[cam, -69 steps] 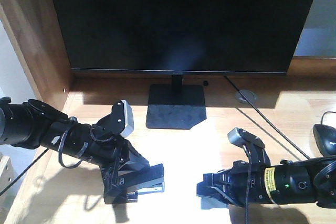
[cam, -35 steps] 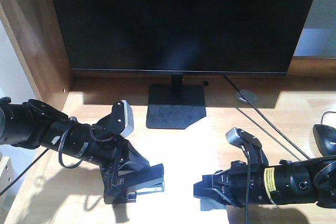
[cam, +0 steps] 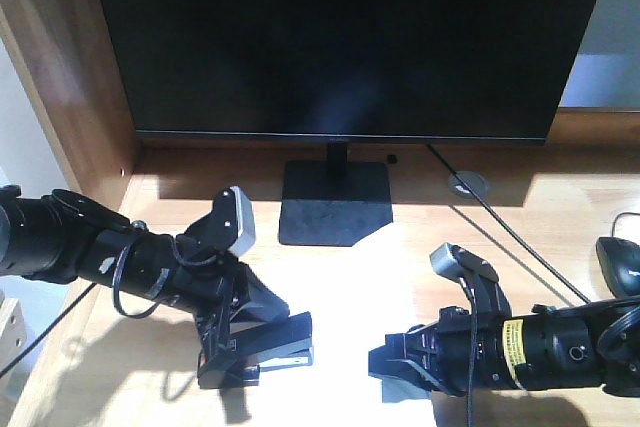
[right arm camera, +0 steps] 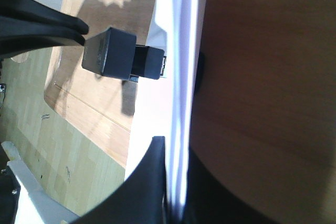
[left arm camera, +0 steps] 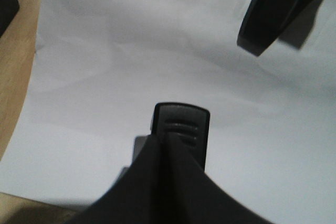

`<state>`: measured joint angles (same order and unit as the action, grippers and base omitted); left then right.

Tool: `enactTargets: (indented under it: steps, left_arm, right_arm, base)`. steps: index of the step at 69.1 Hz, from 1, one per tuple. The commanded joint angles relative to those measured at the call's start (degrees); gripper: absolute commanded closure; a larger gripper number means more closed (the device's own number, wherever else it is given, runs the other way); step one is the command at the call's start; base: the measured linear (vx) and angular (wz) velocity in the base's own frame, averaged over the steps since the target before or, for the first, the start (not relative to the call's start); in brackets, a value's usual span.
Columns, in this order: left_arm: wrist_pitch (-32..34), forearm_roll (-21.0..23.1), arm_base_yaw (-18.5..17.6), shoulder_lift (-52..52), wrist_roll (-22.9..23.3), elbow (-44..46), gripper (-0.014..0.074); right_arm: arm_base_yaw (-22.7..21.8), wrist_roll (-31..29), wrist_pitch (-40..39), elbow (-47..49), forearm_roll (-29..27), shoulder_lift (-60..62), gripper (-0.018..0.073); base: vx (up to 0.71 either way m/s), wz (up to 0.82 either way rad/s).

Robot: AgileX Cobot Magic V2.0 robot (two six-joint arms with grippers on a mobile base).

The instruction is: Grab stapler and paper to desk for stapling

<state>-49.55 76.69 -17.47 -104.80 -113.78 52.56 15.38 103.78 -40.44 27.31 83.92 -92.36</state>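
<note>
Left tool point(cam: 262, 345) clamped, right tool point(cam: 392, 372) pinched closed

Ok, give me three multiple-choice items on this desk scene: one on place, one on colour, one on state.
1. Where is the monitor stand?
A. between the arms, further back
B. left of the left arm
C. on the mouse

2. What colour is the stapler?
A. white
B. black
C. blue

3. What is the right pincer doing?
A. shut on the paper
B. open over the mouse
C. holding the cable

Answers: 1 A, the stand sits centred behind both arms. 2 B, its body is black below the left pincer. 3 A, the fingers pinch the sheet's edge.
</note>
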Motion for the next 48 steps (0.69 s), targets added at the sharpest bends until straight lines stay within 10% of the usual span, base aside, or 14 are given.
enactTargets:
  steps: [1, 48]
  left_arm:
    - [-3.81, 5.35, -0.23, 2.25, -0.25, 1.36, 0.0603]
    - [1.30, 1.90, -4.15, 2.25, -5.23, 1.36, 0.0603]
  right_arm:
    - [0.08, -0.69, -2.82, 1.02, -0.86, 1.98, 0.0562]
    - [0.08, -0.64, -3.20, 1.02, -0.86, 1.98, 0.0562]
  base:
    - [0.00, 0.00]
    - [0.00, 0.00]
